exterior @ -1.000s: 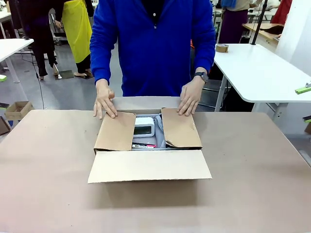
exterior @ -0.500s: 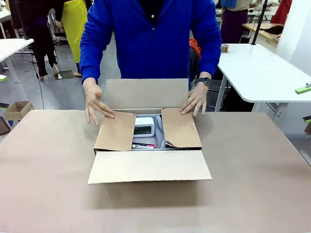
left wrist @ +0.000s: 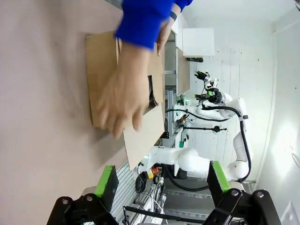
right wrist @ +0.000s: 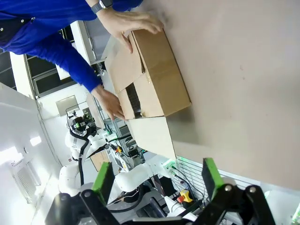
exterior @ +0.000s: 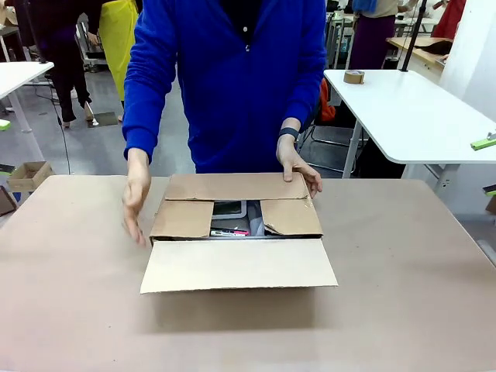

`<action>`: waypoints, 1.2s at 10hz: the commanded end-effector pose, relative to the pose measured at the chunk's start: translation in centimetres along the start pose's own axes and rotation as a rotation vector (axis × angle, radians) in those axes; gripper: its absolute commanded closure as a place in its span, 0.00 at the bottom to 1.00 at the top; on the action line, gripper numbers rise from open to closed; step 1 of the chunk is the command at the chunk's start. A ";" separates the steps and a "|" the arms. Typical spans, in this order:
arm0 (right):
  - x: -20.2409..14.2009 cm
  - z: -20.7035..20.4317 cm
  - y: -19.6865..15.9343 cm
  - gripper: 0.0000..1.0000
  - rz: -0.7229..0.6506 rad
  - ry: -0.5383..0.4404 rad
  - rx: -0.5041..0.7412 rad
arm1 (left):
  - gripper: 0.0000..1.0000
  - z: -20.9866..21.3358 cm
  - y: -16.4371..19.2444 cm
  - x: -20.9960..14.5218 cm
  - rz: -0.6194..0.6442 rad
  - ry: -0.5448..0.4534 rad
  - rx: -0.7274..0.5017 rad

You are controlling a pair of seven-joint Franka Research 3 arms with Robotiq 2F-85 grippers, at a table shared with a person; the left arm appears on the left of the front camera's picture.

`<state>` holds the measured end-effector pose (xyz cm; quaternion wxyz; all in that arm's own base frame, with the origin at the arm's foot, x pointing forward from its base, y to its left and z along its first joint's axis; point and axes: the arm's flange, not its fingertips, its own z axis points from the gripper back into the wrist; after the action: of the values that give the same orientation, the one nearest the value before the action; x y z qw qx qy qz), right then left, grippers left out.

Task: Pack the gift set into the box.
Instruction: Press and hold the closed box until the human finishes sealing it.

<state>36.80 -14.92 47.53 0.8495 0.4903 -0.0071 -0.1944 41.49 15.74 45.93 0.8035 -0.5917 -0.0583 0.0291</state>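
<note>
No text, label, brand or number legible in any view.
- Box [exterior: 236, 265]: flaps plain brown cardboard, no print readable.
- Gadget [exterior: 229, 208], seen in the gap between the flaps: screen dark, too small to read.
- Pen-like stick [exterior: 229, 232]: red mark on it, any lettering too small to tell.
- Person's wristwatch [exterior: 288, 132]: face not readable.

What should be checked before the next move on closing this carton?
1. Thin dark pen-like stick with red inside large brown corrugated cardboard box: ok.
2. Small white rounded gadget with grey screen inside: ok, partly covered.
3. Far flap folded down: ok.
4. Near flap folded: not ok, lies open.
5. Person's hands clear of box: not ok, one hand rests on far flap.
6. Left tool and right tool open and empty: ok.
</note>
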 end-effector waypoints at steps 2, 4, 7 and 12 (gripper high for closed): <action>-0.1 0.3 -0.2 0.00 0.014 0.014 -0.014 | 0.00 0.2 0.0 -0.3 -0.020 0.015 0.000; -0.1 0.3 -0.2 0.00 0.014 0.014 -0.014 | 0.00 0.2 0.0 -0.3 -0.020 0.015 0.000; -0.1 0.3 -0.2 0.00 0.014 0.014 -0.014 | 0.00 0.2 0.0 -0.3 -0.020 0.015 0.000; -0.1 0.3 -0.2 0.00 0.014 0.014 -0.014 | 0.00 0.2 0.0 -0.3 -0.020 0.015 0.000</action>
<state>36.79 -14.91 47.53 0.8495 0.4905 -0.0068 -0.1942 41.49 15.74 45.93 0.8035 -0.5917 -0.0583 0.0291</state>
